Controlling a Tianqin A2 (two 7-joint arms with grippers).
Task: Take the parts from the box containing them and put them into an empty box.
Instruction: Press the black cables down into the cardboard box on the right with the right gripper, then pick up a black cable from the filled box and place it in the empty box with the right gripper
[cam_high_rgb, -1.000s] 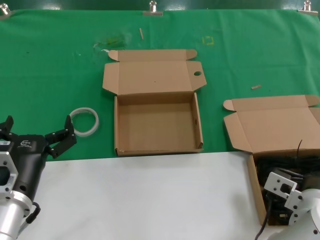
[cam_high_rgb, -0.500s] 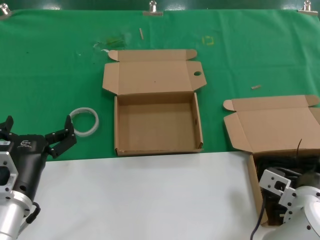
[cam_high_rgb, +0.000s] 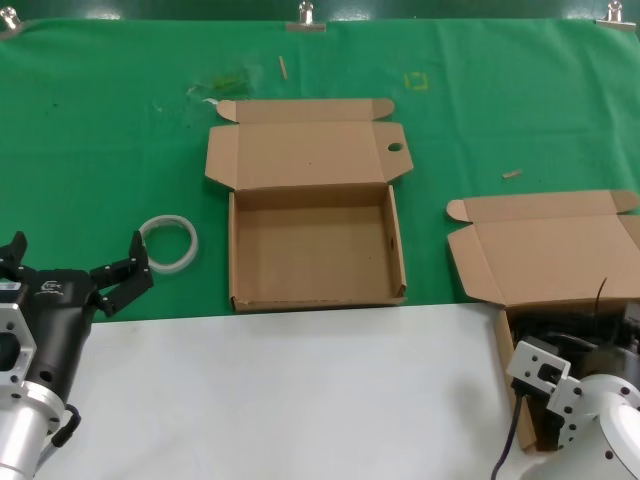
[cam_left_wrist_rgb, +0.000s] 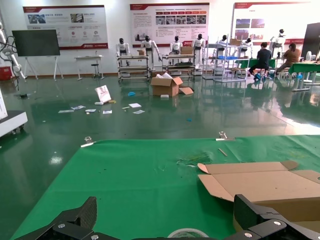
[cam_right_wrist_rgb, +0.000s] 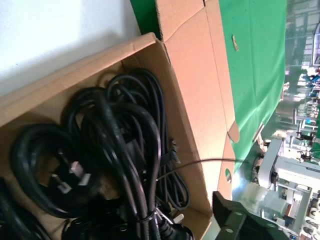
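Observation:
The parts, black coiled power cords (cam_right_wrist_rgb: 120, 150), fill the box containing them (cam_right_wrist_rgb: 197, 115), which stands at the right table edge (cam_high_rgb: 505, 365) with its lid flap laid back. My right gripper (cam_right_wrist_rgb: 165, 225) is closing down among the cords. One of its fingers (cam_right_wrist_rgb: 235, 220) shows by the box wall; the other is lost among the dark cords. In the head view the right wrist (cam_high_rgb: 545, 380) covers that gripper. The empty box (cam_high_rgb: 232, 250) sits in the middle, and its lid tab has a round hole. My left gripper (cam_high_rgb: 75, 262) is parked open at the near left.
A white translucent ring (cam_high_rgb: 168, 243) lies on the green cloth (cam_high_rgb: 100, 150) beside the left gripper, and shows low between its fingers (cam_left_wrist_rgb: 187, 233). White table surface (cam_high_rgb: 300, 390) runs along the near side. Small scraps lie at the back of the cloth.
The right wrist has shifted a little leftward and nearer over the box of cords. The left arm and both boxes have stayed put.

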